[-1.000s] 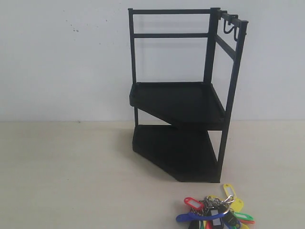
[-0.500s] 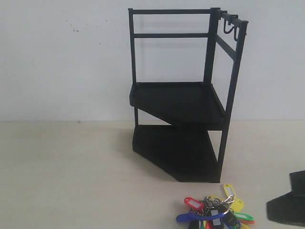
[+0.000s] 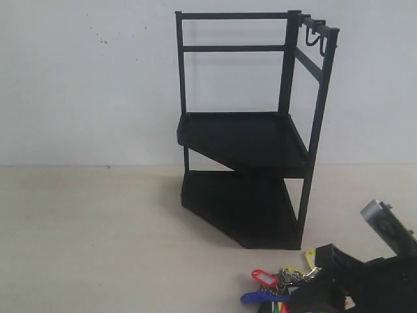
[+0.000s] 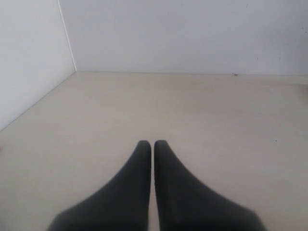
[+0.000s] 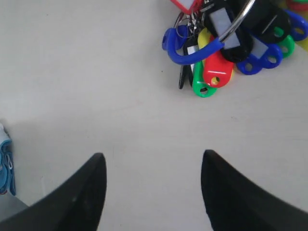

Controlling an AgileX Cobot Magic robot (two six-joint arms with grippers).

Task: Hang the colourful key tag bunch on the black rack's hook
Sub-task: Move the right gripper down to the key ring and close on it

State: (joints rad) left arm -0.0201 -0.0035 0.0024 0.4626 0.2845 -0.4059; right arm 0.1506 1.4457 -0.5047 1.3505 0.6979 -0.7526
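Note:
The colourful key tag bunch (image 3: 273, 287) lies on the table near the front edge, its right part hidden behind my right gripper (image 3: 319, 297). In the right wrist view the bunch (image 5: 226, 43) shows red, green, yellow and blue tags with a blue loop (image 5: 185, 50). My right gripper (image 5: 153, 159) is open over bare table, short of the bunch, holding nothing. The black rack (image 3: 251, 130) stands behind the bunch, with hooks (image 3: 315, 34) on its top right rail. My left gripper (image 4: 153, 144) is shut over bare table and is out of the exterior view.
A white wall (image 3: 85, 78) stands behind the rack. In the left wrist view a side wall (image 4: 29, 53) meets the table at a corner. A blue object (image 5: 5, 163) sits at the edge of the right wrist view.
My right arm has come in from the right edge and moved left, now covering the right part of the key tag bunch. The rack and bunch have not moved.

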